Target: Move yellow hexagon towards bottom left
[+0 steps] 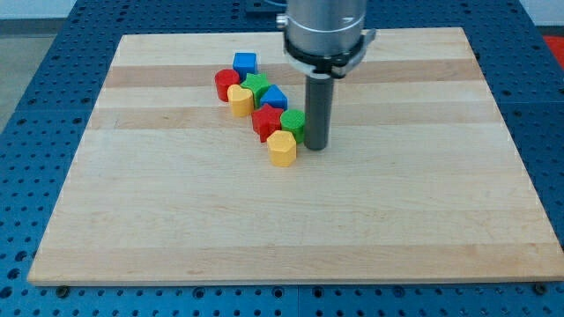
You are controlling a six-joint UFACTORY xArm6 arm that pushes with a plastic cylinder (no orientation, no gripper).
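No text, label, brand, number or sign can be read anywhere in the camera view. The coloured blocks, the wooden board (pixel 291 229) and the blue surface under it carry plain faces, and the arm's metal housing above the rod shows no legible marking either

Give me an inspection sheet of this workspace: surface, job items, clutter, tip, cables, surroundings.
Surface: pale wooden board, flat.
Job items: yellow hexagon at the lower end of the block cluster, touching the red block above it.
Clutter: blue cube, red cylinder, yellow heart, green block, blue block, red block, green cylinder, packed in a diagonal line.
Tip: my tip sits just to the view's right of the yellow hexagon, beside the green cylinder.
Cables: nothing seen.
Surroundings: blue perforated table.
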